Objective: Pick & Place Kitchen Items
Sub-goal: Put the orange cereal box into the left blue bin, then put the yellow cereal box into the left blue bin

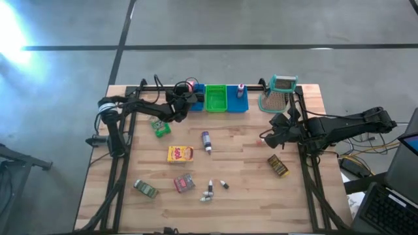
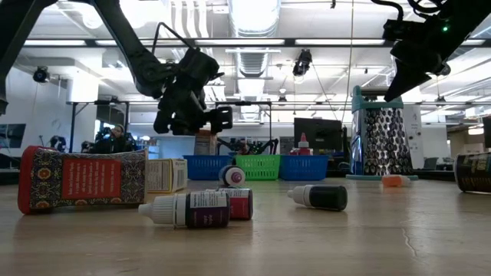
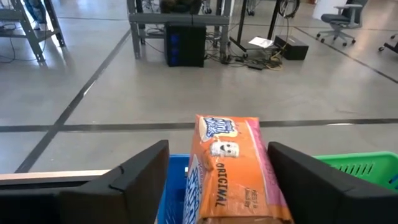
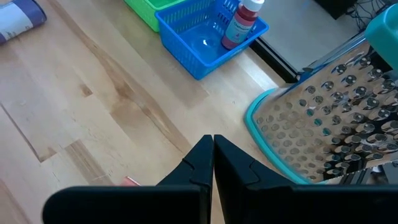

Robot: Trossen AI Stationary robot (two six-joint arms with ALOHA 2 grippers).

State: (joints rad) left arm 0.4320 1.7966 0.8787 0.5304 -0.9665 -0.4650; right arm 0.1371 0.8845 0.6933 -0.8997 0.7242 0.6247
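Between the left gripper's [image 3: 217,186] spread fingers, an orange packet [image 3: 227,168] stands over the blue bin [image 1: 194,99] at the bench's far edge; it may tip out sideways. Right gripper [image 1: 273,134], pressed together, waits near the grater [image 1: 279,94].

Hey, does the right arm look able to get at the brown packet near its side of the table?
Probably yes. The brown packet lies alone on bare wood just in front of the right claw, nothing between them. The claw is shut and would need to open first.
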